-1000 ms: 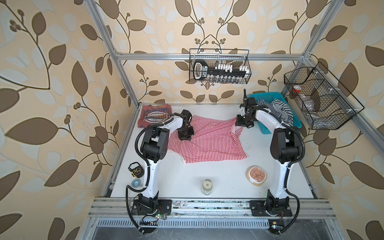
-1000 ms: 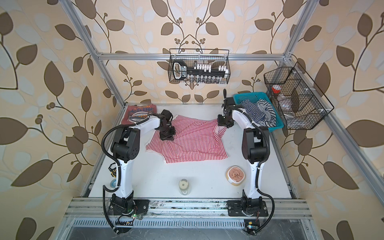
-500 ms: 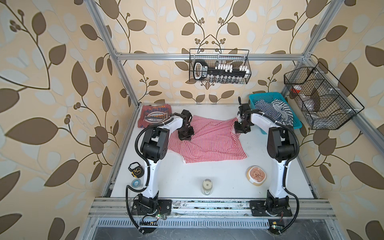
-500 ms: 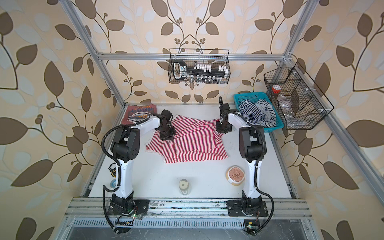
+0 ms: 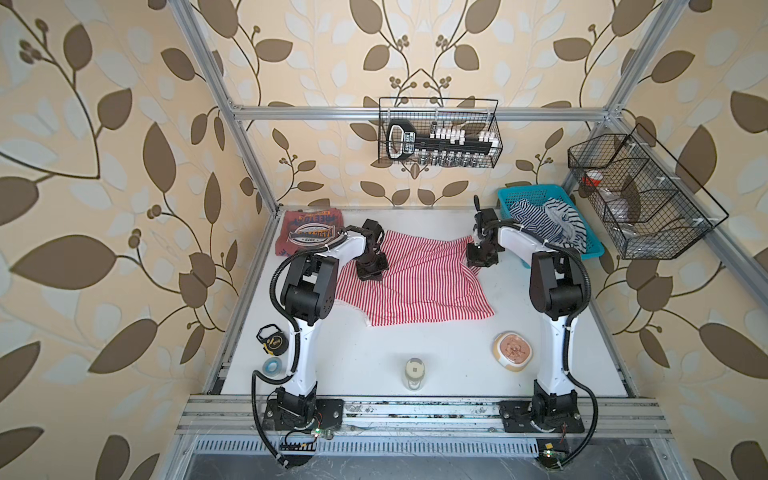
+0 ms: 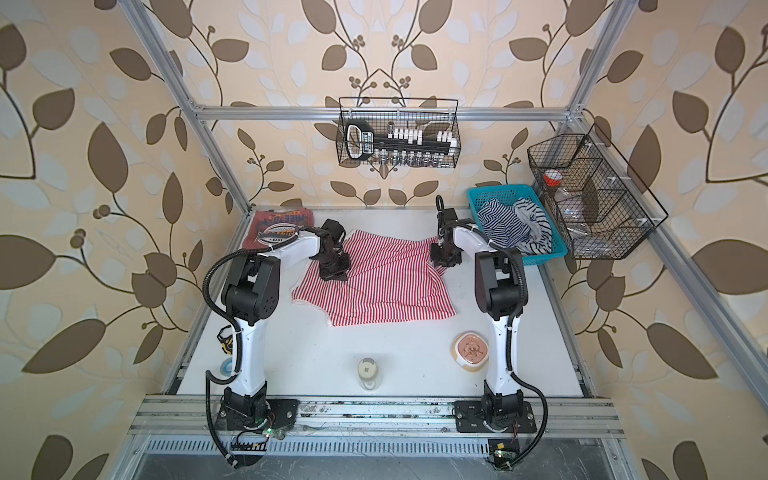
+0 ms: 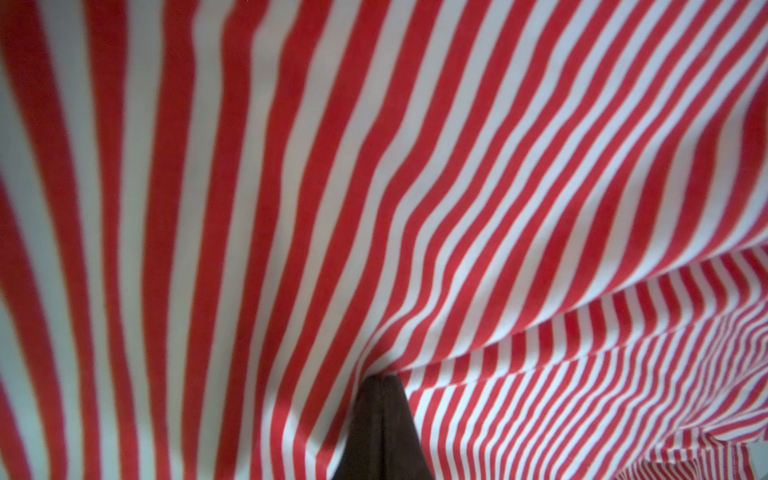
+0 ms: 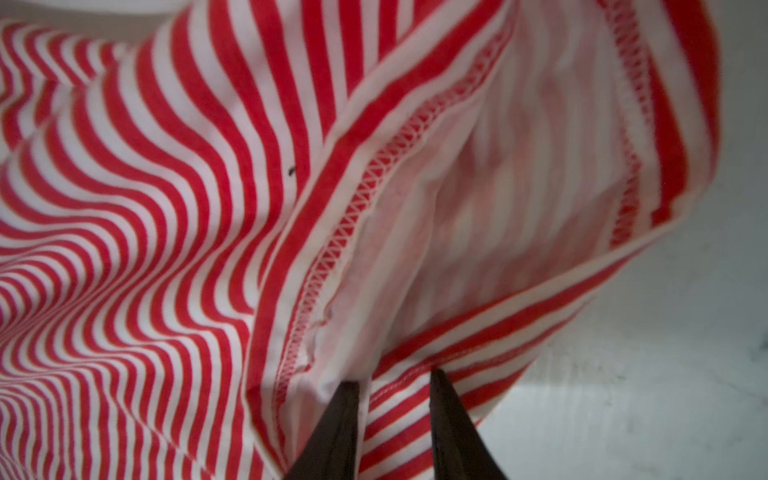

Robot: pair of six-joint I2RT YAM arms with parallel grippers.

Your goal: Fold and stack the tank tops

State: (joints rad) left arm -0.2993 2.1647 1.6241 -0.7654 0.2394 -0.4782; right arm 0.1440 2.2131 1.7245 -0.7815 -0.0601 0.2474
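Observation:
The red-and-white striped tank top (image 5: pixel 415 286) (image 6: pixel 382 291) lies spread out mid-table in both top views. My left gripper (image 5: pixel 372 270) (image 6: pixel 334 272) rests on its far left part. In the left wrist view the left gripper (image 7: pixel 380 380) is shut, pinching a fold of the striped cloth (image 7: pixel 374 208). My right gripper (image 5: pixel 481 259) (image 6: pixel 444 259) sits at the top's far right corner. In the right wrist view the right gripper (image 8: pixel 392 378) has its jaws slightly apart with the bunched hem (image 8: pixel 415 291) between them. The brick-red tank top (image 5: pixel 309 232) (image 6: pixel 276 228) lies folded at the far left corner.
A blue basket (image 5: pixel 592 249) holding navy-striped cloth (image 5: pixel 548 220) stands far right beside the right arm. A bowl (image 5: pixel 513 349) and a jar (image 5: pixel 414 372) stand near the front. A tape measure (image 5: pixel 272 340) and a tape roll (image 5: pixel 272 366) lie front left. Wire baskets (image 5: pixel 438 133) hang on the walls.
My right gripper moved from beside the blue basket leftward and down onto the striped top's far right corner, and its jaws narrowed. The left arm stayed put.

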